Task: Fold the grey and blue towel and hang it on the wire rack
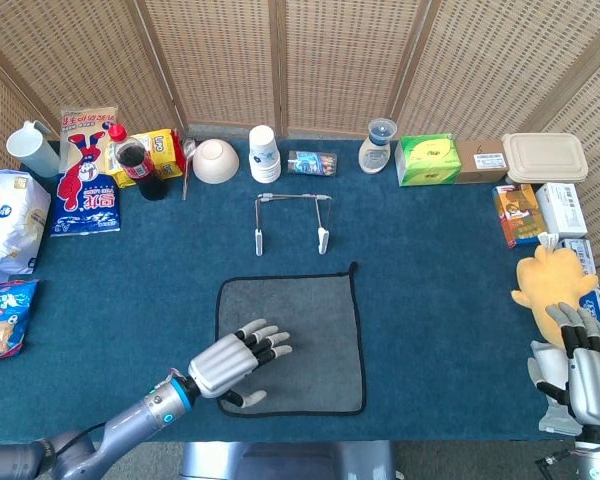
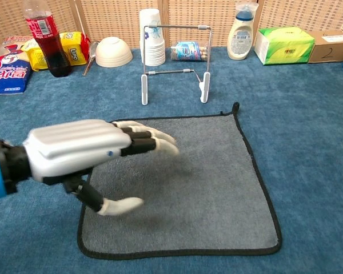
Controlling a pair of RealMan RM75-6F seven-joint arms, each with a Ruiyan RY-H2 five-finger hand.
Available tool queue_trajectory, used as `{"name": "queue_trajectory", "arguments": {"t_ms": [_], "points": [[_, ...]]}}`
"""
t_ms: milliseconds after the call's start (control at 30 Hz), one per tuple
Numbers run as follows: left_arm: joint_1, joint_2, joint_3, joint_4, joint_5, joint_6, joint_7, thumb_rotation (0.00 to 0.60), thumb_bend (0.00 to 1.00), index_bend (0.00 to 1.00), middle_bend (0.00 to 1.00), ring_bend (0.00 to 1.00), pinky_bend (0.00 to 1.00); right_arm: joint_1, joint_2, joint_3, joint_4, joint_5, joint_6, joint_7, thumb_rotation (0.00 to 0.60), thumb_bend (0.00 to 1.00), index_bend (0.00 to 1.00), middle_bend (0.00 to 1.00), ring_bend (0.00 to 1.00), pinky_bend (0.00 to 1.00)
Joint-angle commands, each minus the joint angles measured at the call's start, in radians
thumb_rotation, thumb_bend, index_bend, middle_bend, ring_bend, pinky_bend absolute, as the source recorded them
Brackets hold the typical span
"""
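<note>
soft, limp grey towel lies flat; left hand, fingers spread and empty, should pinch its black-bound near edge.

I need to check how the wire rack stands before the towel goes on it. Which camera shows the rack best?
The chest view: the wire rack appears from the front, with its top bar, lower bar and two white feet clear behind the towel. The head view looks down on the rack, so it is small and foreshortened.

Grey towel with black edging lies flat, unfolded, before the upright wire rack
</note>
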Motion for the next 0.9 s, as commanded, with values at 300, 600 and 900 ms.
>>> {"name": "queue_trajectory", "arguments": {"t_ms": [300,600,900], "points": [[-0.037,-0.077,0.011,0.027,-0.052,-0.021,0.094,0.272,0.0,0.07,0.02,0.0,0.0,-0.005,0.003,0.004,0.013,0.008,-0.002,0.021,0.6,0.34,0.13,0.11,0.0,0.0],[-0.049,-0.136,0.027,0.04,-0.094,-0.019,0.189,0.288,0.0,0.0,0.0,0.0,0.0,-0.006,0.005,0.008,0.02,0.006,-0.002,0.031,0.6,0.34,0.13,0.11,0.0,0.0],[-0.055,-0.176,0.047,0.054,-0.14,-0.015,0.249,0.288,0.0,0.0,0.0,0.0,0.0,-0.009,0.006,0.008,0.03,0.011,-0.007,0.045,0.6,0.34,0.13,0.11,0.0,0.0]]}}
